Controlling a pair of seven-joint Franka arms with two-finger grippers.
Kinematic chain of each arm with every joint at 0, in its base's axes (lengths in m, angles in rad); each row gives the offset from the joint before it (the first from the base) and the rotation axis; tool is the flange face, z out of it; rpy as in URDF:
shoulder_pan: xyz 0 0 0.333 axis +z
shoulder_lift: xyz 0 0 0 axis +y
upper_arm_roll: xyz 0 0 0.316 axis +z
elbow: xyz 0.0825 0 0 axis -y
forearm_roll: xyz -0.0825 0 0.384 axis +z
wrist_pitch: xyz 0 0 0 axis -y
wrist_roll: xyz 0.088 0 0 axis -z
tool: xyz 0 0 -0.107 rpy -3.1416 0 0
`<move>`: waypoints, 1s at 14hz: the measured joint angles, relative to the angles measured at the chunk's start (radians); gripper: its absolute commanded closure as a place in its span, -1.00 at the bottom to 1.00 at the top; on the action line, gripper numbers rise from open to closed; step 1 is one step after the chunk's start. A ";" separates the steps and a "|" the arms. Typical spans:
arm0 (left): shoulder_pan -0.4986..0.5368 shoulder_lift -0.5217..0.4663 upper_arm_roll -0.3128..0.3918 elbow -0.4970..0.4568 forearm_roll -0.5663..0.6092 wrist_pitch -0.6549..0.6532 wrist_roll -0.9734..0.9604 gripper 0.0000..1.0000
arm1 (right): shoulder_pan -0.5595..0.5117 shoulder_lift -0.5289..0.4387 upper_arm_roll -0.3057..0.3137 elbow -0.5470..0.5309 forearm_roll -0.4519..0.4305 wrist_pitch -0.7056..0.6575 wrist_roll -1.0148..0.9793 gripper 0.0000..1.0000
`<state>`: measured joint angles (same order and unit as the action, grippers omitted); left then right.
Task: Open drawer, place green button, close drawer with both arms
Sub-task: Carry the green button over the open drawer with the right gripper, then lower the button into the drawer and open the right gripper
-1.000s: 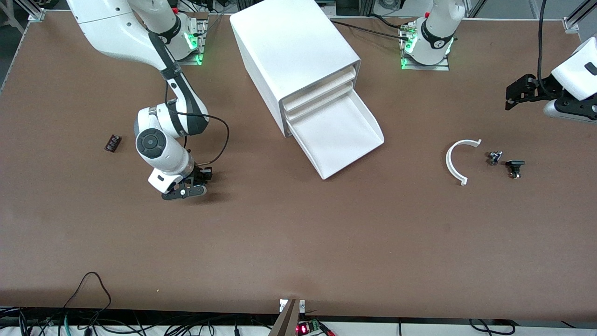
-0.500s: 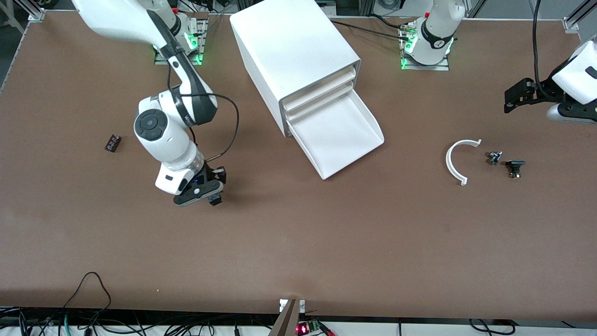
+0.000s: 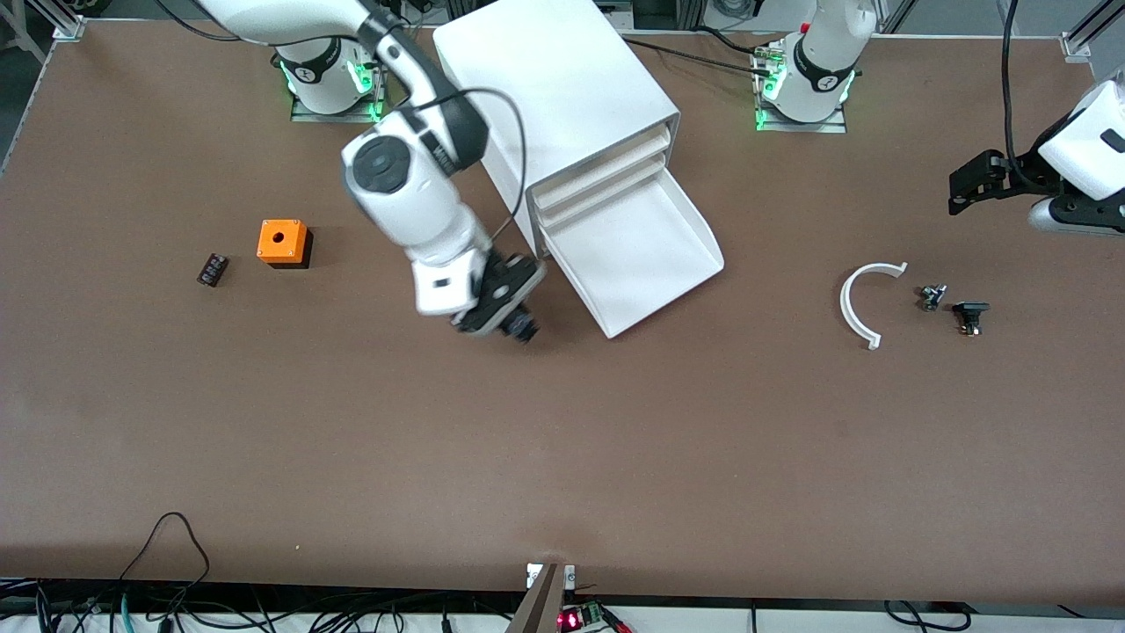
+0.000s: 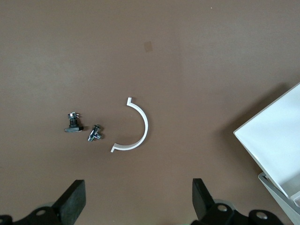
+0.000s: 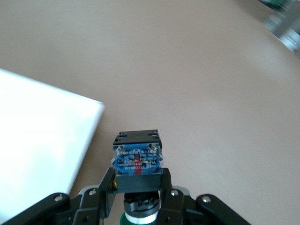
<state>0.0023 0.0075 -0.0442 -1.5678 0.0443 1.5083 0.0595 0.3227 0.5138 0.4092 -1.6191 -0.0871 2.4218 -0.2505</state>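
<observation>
Now right end effector (image 3: 514, 318) carrying button (image 5: 137, 161), moved beside drawer (image 3: 637, 255)

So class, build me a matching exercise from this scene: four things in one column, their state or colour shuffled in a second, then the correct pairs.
Things:
1. drawer
2. button
3. left gripper
4. cube

States:
A. orange, with a hole on top
B. pulled out of the cabinet
C. jaws open, nothing held
D. clamped in the right gripper

Pairs: 1-B, 2-D, 3-C, 4-A

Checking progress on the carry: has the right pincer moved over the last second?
Yes. The right pincer, shut on the button, has travelled toward the open drawer of the cabinet, uncovering the orange cube.
</observation>
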 measured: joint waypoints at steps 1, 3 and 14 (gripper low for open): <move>0.000 0.000 0.000 0.000 0.000 0.000 0.000 -1.00 | 0.012 0.015 0.029 0.014 -0.027 0.001 -0.028 0.25; 0.000 0.000 0.000 0.000 0.000 0.000 0.000 -1.00 | 0.057 0.054 0.054 0.065 -0.055 0.001 -0.098 0.25; 0.000 0.001 0.002 0.000 0.000 0.000 -0.001 -1.00 | 0.284 0.259 0.053 0.174 -0.295 -0.094 -0.304 0.25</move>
<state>0.0023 0.0087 -0.0425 -1.5678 0.0443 1.5084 0.0585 0.6069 0.7723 0.4620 -1.4454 -0.3824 2.3277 -0.5547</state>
